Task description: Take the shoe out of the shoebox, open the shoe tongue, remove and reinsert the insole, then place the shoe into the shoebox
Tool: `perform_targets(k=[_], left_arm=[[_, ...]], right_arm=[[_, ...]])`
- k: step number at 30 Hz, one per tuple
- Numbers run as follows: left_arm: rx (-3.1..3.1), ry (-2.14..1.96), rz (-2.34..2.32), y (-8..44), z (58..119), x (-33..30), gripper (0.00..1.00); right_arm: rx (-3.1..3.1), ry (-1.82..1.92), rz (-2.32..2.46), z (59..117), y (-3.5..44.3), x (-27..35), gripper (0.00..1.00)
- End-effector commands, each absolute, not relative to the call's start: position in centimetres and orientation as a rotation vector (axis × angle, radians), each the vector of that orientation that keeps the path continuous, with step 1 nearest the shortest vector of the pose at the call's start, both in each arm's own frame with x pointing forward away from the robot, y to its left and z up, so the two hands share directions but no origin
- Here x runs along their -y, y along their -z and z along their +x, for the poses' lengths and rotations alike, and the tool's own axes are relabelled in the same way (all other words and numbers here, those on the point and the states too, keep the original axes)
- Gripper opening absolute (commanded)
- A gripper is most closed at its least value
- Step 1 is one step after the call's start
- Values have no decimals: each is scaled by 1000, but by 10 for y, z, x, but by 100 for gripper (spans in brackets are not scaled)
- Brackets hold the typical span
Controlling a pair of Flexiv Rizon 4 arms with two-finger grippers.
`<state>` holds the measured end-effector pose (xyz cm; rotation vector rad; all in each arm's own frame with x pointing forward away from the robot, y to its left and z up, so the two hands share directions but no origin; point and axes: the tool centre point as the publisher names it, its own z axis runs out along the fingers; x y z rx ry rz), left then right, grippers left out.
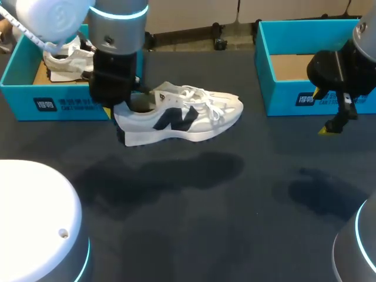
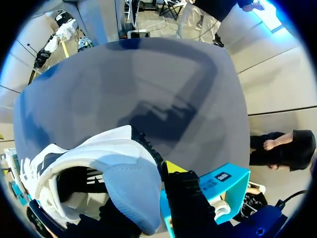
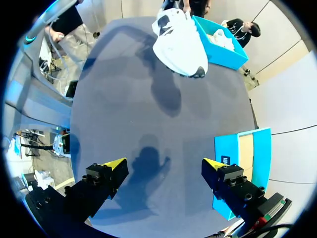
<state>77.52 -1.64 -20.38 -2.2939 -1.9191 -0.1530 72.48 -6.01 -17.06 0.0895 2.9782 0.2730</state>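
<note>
Your left jaws are clamped on the heel of the white shoe (image 1: 182,117), holding it above the tabletop (image 1: 205,223) just beside the left shoebox (image 1: 59,104). Your right jaws stand open, well apart from the shoe, near the right shoebox (image 1: 282,97).

1. The left arm (image 1: 117,35) is a smooth grey cylinder topped by a glowing cyan ring. Beside it are a rounded white housing (image 1: 44,17) and a thin white cable (image 1: 23,30).
2. The left gripper (image 1: 122,108) has a boxy black body. Its visible finger (image 2: 185,198) is textured black with a yellow tip.
3. The right gripper (image 3: 163,166) has two black finger blocks dotted with dark screws, each ending in a yellow wedge.
4. The right arm (image 1: 365,41) is grey above a bulbous black gripper body.
5. Near the camera, a white dome (image 1: 35,217) has a small round hole and a cyan edge light. A grey shell (image 1: 355,252) has the same cyan line.
</note>
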Motion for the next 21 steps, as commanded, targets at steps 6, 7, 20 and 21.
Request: perform_targets(k=[6, 7, 20, 21], left_arm=[[1925, 158, -2274, 215, 771, 33, 0], [1925, 158, -2274, 215, 771, 33, 0], [1925, 158, -2274, 215, 771, 33, 0], [1925, 158, -2274, 215, 771, 33, 0]], right_arm=[[-2981, -268, 91, 726, 172, 59, 100], [-2981, -268, 91, 726, 172, 59, 100], [-2981, -268, 91, 726, 172, 59, 100], [-2981, -268, 91, 726, 172, 59, 100]])
